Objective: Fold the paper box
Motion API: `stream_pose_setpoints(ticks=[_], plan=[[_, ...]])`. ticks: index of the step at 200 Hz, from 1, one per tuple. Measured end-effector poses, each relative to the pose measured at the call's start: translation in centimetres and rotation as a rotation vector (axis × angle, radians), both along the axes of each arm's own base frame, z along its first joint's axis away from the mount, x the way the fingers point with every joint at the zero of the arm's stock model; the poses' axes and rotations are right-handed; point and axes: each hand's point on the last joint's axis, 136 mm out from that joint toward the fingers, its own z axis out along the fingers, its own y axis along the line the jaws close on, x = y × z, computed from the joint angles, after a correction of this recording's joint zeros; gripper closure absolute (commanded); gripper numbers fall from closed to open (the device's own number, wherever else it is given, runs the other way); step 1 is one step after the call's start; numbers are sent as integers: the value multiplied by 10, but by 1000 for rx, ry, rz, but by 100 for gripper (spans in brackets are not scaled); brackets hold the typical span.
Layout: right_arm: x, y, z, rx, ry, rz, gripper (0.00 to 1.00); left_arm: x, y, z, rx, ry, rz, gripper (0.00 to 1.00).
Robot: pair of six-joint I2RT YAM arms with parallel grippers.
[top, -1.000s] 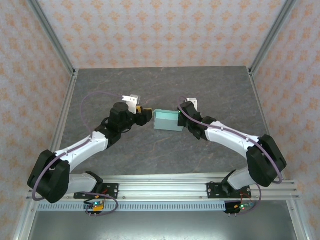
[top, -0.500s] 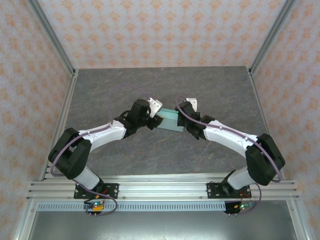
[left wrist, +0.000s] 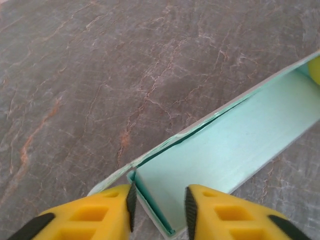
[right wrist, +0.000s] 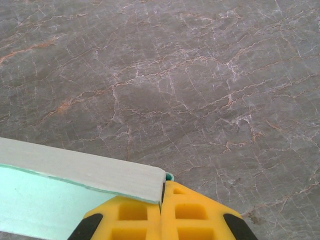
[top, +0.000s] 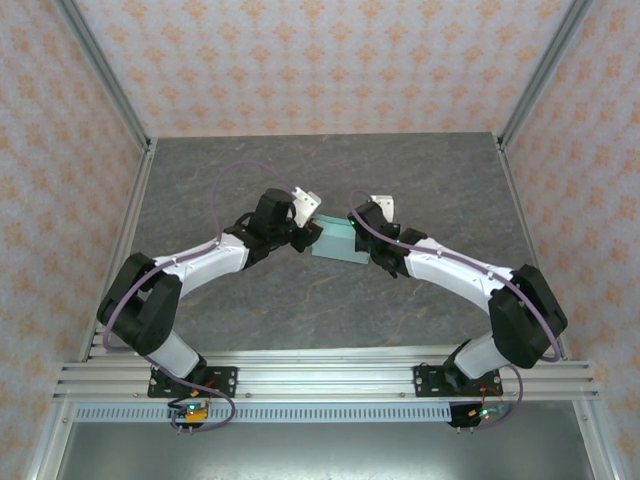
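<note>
The box (top: 335, 243) is pale green. It lies on the grey worktop (top: 250, 180), near the middle of the top view. An arm reaches in to it from each side.

The left pincer (left wrist: 159, 212) is at the end of the box that is on the left in the top view. Its yellow fingers (left wrist: 95, 215) are only a little way apart. A short end wall of the box stands up between them. The wall is right by the left finger, and there is a gap to the other one, so the wall is not squeezed. In the left wrist view the box runs from the bottom middle to the upper right. Its long side leans in over the green inside.

The right pincer (right wrist: 163, 195) is at the other end of the box. Its two fingers are pressed tight together, and they pinch a thin edge of the box at their tips. In the right wrist view the box comes in from the lower left.
</note>
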Motion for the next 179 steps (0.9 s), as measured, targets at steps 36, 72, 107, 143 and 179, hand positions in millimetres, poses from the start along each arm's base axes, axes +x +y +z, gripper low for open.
stream_pose_setpoints(ticks=[36,72,107,143,179], plan=[[-1,-1,0,-7,1,-3,98,12,-6,-4,7,21,-23,100],[-2,-2,0,-22,-3,-9,98,14,-13,-5,2,40,-49,100],[-6,2,-1,-52,-15,-17,98,12,-17,0,-41,82,-37,100],[-4,5,-1,-59,-31,-42,98,15,-15,8,-99,126,2,83],[-4,5,0,-63,-34,-43,98,13,3,11,-120,117,15,70]])
